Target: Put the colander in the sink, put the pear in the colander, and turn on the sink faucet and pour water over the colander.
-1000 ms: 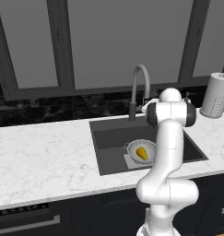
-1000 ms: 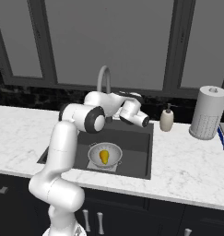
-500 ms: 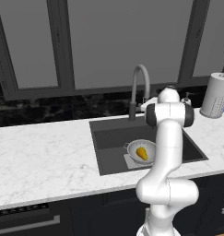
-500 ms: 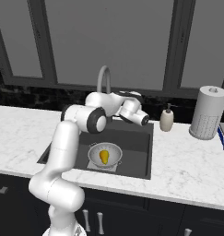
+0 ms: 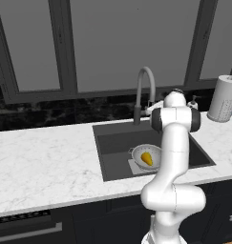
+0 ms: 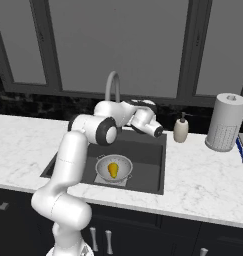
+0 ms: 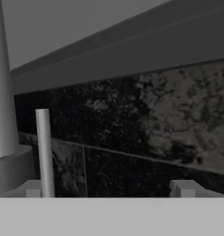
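The colander sits on the bottom of the dark sink, and the yellow-orange pear lies inside it. The grey gooseneck sink faucet rises behind the basin. My gripper hovers over the back of the sink just right of the faucet, pointing at the dark backsplash. In the hand view the gripper is open with nothing between its fingertips. There the faucet column stands at the left, with its thin lever upright by the left tip.
A cream soap dispenser stands right of the sink. A paper towel roll stands further right on the white marble counter. Dark windows and a black backsplash close off the back.
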Motion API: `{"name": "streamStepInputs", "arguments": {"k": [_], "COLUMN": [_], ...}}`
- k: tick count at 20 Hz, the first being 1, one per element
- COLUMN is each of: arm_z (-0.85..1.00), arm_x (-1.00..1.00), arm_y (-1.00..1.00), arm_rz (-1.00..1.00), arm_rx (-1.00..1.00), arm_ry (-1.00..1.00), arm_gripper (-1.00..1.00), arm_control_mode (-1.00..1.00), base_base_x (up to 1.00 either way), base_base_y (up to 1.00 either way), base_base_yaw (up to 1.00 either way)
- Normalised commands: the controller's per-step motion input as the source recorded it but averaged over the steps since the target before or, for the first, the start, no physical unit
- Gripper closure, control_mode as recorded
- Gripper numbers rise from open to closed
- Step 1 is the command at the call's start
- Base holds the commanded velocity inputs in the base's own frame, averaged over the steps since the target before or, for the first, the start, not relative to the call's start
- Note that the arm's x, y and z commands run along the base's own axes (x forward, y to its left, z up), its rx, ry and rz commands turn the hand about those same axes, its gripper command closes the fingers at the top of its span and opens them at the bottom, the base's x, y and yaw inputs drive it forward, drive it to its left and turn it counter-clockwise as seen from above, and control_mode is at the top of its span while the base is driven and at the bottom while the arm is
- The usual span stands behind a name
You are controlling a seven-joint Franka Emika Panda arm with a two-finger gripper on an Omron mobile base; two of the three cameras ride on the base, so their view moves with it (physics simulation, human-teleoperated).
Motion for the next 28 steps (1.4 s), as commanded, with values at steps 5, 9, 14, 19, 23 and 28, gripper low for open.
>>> {"name": "streamStepInputs", "arguments": {"k": [5,9,14,19,23,28], "arm_z": [-0.01,0.00,0.00,0.00,0.00,0.00], "arm_x": [0.14,0.16,0.03,0.10,0.16,0.10], "arm_y": [-0.11,-0.06,-0.84,-1.00,-1.00,-1.00], "arm_rz": [-0.20,-0.24,-0.13,-0.01,0.00,0.00], "arm_rx": [0.00,0.00,0.00,0.00,0.00,0.00], "arm_ry": [0.00,0.00,0.00,0.00,0.00,0.00], "arm_gripper": [-1.00,-1.00,-1.00,-1.00,-1.00,-1.00], "arm_control_mode": [-1.00,-1.00,-1.00,-1.00,-1.00,-1.00], "base_base_x": [0.00,0.00,0.00,0.00,0.00,0.00], "base_base_y": [0.00,0.00,0.00,0.00,0.00,0.00], "base_base_yaw": [0.00,0.00,0.00,0.00,0.00,0.00]}}
